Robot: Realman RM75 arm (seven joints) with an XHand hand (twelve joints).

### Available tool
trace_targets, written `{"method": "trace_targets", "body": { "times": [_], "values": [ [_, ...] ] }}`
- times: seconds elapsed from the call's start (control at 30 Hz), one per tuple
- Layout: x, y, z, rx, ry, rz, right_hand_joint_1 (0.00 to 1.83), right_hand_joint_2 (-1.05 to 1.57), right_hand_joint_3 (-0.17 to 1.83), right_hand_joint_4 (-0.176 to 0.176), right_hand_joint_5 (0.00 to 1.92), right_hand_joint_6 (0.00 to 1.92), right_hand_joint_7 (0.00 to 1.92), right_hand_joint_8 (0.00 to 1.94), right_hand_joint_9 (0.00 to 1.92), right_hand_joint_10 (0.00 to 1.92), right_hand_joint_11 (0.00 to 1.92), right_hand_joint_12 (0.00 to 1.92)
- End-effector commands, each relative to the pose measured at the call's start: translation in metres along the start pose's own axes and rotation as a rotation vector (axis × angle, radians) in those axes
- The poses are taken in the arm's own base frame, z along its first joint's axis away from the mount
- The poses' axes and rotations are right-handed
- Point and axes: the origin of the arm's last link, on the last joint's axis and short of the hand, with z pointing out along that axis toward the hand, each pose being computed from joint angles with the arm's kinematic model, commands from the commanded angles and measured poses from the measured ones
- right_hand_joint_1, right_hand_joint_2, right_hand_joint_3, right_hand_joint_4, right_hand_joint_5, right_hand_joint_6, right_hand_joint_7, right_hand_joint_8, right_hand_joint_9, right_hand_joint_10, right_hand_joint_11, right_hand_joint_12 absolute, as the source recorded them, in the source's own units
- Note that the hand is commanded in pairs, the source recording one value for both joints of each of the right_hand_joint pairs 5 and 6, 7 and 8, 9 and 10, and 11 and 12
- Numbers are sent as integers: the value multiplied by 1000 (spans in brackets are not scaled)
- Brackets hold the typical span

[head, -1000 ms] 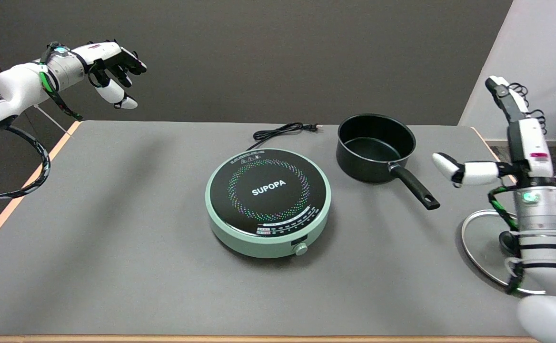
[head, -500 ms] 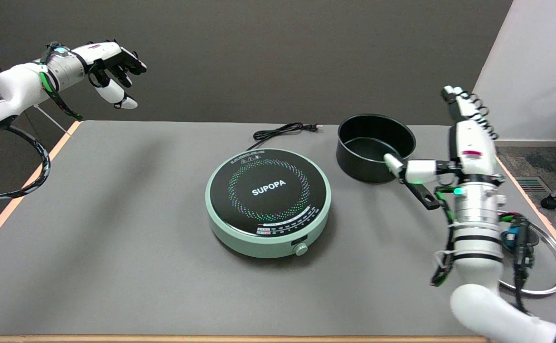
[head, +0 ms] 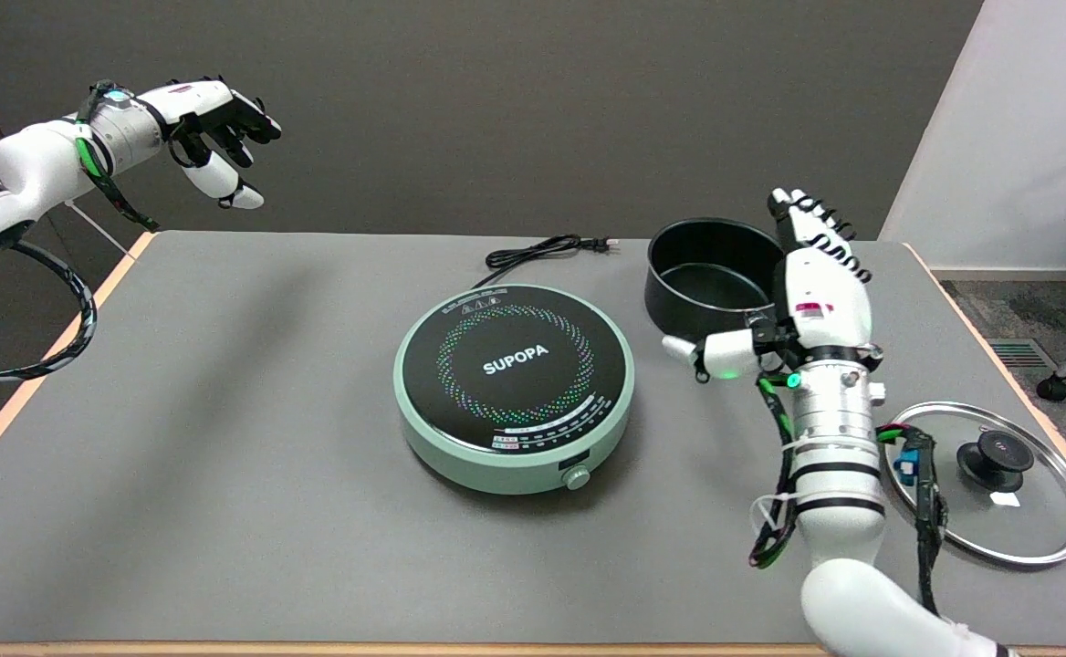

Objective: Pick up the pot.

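Observation:
A black pot stands on the grey table, to the right of the cooktop. Its long black handle runs toward the near right and is hidden behind my right hand. That hand hovers over the handle with its fingers stretched upward and the thumb sticking out to the left, holding nothing. Whether it touches the handle cannot be told.
A mint-green SUPOPA induction cooktop sits mid-table, its black cord trailing to the far edge. A glass lid with a black knob lies at the near right. The idle left hand hangs in the air at upper left.
My right arm has swung left across the table, from beside the lid to over the pot's handle, uncovering the lid. The pot has not moved.

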Motion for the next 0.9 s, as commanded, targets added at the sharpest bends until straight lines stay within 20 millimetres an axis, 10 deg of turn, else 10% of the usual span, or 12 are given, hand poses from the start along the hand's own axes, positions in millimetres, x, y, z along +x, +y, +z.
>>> {"method": "trace_targets", "body": {
  "times": [0.03,0.4,0.9],
  "values": [
    [-9,-2,-41,-121,-75,-83,1204,-44,575,-176,76,76,76,76,76,76,76,76],
    [-9,20,-42,-268,-59,-157,1301,15,810,-176,125,125,125,125,125,125,125,125],
    [-30,-5,-1,-279,-60,-189,1456,144,1155,-176,111,111,111,111,111,111,111,111]
  ]
}}
